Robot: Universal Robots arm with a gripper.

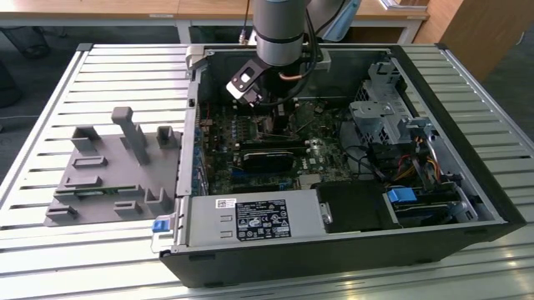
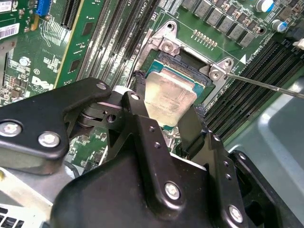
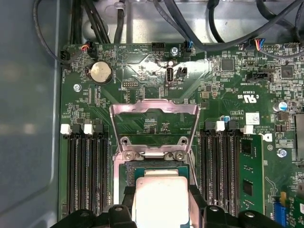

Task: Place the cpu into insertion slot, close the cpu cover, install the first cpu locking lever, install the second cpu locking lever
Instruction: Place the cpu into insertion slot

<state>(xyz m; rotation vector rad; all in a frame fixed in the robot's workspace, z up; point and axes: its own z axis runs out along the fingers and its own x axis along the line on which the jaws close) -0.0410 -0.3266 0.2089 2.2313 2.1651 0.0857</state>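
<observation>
The cpu (image 2: 172,92), a pale silvery square chip, sits tilted between my black fingers (image 2: 137,107) just over the insertion slot (image 2: 183,64), a black socket with a silvery rim. In the first wrist view the cpu (image 3: 159,194) covers most of the insertion slot (image 3: 127,173), and my gripper (image 3: 160,206) is shut on its two sides. The cpu cover (image 3: 115,137), a silvery frame, lies flipped open beyond the slot. A thin locking lever (image 2: 266,85) sticks out beside the socket. In the exterior view the gripper (image 1: 279,112) is deep inside the computer case.
Black memory slots (image 3: 83,175) flank the socket on both sides. A long black module (image 1: 271,156) lies on the motherboard near the arm. The grey power supply box (image 1: 250,219) fills the case's near side. A grey fixture plate (image 1: 109,169) stands on the slatted table at the exterior view's left.
</observation>
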